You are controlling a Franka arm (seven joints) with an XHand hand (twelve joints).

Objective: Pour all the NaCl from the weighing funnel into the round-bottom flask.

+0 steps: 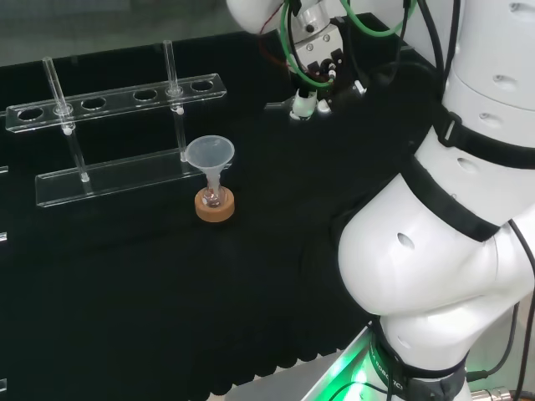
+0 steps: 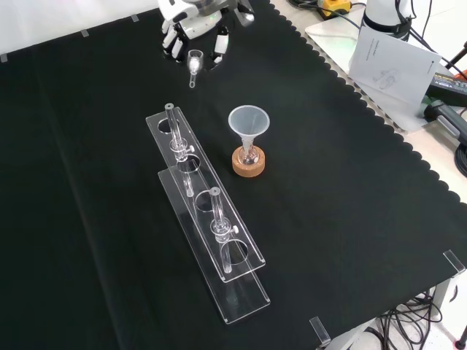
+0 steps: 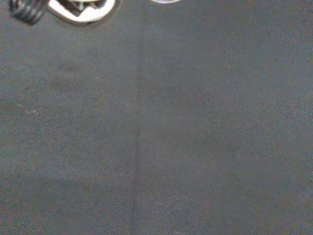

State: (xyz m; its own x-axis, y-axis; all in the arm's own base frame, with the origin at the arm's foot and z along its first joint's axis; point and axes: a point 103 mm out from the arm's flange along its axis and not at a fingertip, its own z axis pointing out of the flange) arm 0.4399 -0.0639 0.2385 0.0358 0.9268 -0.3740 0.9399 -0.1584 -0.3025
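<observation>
A clear two-tier tube rack (image 2: 208,240) with empty holes stretches across the black-clothed surface (image 2: 350,240), just beside a round-bottom flask (image 2: 249,154) seated on a cork ring (image 2: 249,163) with a plastic funnel (image 2: 249,122) in its neck. Well apart, at the far end in the front view, the robot hand (image 2: 191,25) hangs with the weighing funnel (image 2: 194,63) between its downward-pointing fingers; whether they touch it cannot be told.
</observation>
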